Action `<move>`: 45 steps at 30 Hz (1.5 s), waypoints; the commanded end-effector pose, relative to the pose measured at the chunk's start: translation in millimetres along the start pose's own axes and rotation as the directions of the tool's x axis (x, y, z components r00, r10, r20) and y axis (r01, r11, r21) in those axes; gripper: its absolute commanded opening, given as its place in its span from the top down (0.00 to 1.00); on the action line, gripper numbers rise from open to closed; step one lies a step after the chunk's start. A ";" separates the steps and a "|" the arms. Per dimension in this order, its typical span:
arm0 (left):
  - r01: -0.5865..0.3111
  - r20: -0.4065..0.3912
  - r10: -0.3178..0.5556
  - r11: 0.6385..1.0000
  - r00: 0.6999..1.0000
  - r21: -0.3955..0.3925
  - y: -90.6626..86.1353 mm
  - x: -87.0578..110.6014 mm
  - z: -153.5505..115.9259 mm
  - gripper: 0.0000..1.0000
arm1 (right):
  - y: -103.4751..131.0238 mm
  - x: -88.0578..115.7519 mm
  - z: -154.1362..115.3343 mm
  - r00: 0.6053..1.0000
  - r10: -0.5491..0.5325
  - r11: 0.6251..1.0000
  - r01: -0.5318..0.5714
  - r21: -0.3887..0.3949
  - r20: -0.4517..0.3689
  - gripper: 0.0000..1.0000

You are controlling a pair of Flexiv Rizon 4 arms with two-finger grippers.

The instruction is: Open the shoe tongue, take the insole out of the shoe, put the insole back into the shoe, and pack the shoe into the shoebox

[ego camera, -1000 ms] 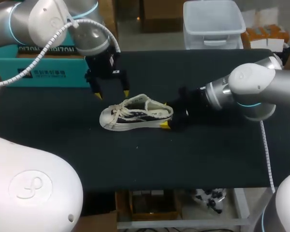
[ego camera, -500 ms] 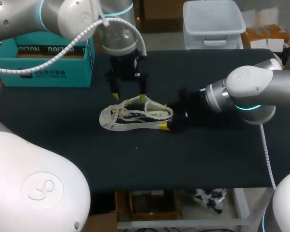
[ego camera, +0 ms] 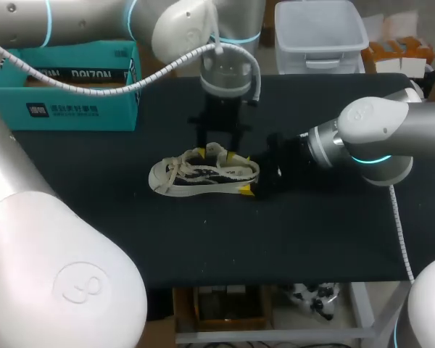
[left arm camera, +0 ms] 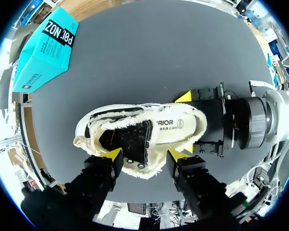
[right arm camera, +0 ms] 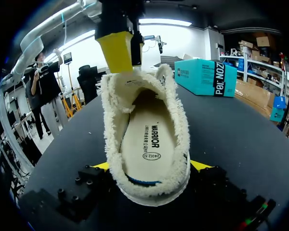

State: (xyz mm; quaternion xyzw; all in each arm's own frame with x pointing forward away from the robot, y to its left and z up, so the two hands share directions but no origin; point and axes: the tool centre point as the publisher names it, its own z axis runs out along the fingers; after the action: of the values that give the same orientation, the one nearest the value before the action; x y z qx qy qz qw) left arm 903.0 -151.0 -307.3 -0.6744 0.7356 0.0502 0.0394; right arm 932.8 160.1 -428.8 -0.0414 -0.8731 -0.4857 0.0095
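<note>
One shoe [ego camera: 203, 172] lies heel pinched in the right gripper [right arm camera: 151, 166], left gripper [left arm camera: 144, 156] spread above it.

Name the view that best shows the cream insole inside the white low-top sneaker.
Right wrist view: it looks into the white low-top sneaker from the heel, laying the cream insole bare. The left wrist view shows only part of the interior; the head view shows only a little of it.

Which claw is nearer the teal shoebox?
Left. The left claw hangs open over the middle of the shoe, on the side toward the shoebox; the right claw grips the heel, farther away.
</note>
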 end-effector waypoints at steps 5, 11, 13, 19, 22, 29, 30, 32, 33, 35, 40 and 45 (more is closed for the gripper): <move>0.016 0.127 -0.013 1.000 0.992 -0.024 -9.1 3.3 10.0 0.51 | -3.8 3.2 3.3 1.000 -0.002 1.000 0.002 -0.004 0.001 1.00; 0.021 0.152 -0.016 0.999 0.988 -0.031 -7.7 -3.6 14.8 0.51 | -3.8 3.2 3.3 1.000 -0.002 1.000 0.002 -0.004 0.001 1.00; 0.028 0.155 -0.022 0.999 0.988 -0.034 -9.8 -5.9 15.3 0.52 | -3.8 3.2 3.3 1.000 -0.002 1.000 0.002 -0.004 0.001 1.00; 0.035 0.156 -0.027 0.998 0.987 -0.050 -11.9 -11.8 19.2 0.66 | -3.8 3.2 3.3 1.000 -0.002 1.000 0.002 -0.004 0.001 1.00; 0.032 0.150 -0.024 0.998 0.988 -0.055 -11.2 -14.0 16.9 0.76 | -3.8 3.2 3.3 1.000 -0.002 1.000 0.002 -0.004 0.001 1.00; 0.034 0.080 -0.030 0.999 0.996 -0.038 -7.1 -30.5 10.9 1.00 | -3.8 3.2 3.3 1.000 -0.002 1.000 0.002 -0.004 0.001 1.00; 0.036 0.056 -0.034 0.999 0.998 -0.035 -6.1 -34.3 9.5 1.00 | -3.8 3.2 3.3 1.000 -0.002 1.000 0.002 -0.004 0.001 1.00; 0.044 0.005 -0.044 0.999 0.999 -0.023 -4.2 -42.6 7.1 1.00 | -3.8 3.2 3.3 1.000 -0.002 1.000 0.002 -0.004 0.001 1.00; 0.048 -0.024 -0.048 0.999 0.999 -0.015 -3.6 -46.9 5.6 1.00 | -3.8 3.2 3.3 1.000 -0.002 1.000 0.002 -0.004 0.001 1.00; 0.054 -0.081 -0.055 0.998 0.995 -0.011 -3.0 -54.7 2.3 1.00 | -3.8 3.2 3.3 1.000 -0.002 1.000 0.002 -0.004 0.001 1.00; 0.060 -0.229 -0.053 0.998 0.972 0.024 -1.0 -75.4 0.9 1.00 | -3.8 3.2 3.3 1.000 -0.002 1.000 0.002 -0.004 0.001 1.00; 0.023 -0.370 -0.014 0.999 0.929 0.022 -4.4 -91.4 10.5 1.00 | -3.8 3.2 3.3 1.000 -0.002 1.000 0.002 -0.004 0.001 1.00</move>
State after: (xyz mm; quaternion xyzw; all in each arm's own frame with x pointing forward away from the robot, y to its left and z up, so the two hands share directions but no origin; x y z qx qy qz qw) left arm 919.3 -83.9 -302.1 -0.6853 0.7277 0.0262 0.0097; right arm 932.6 160.4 -428.8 -0.0414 -0.8731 -0.4856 0.0100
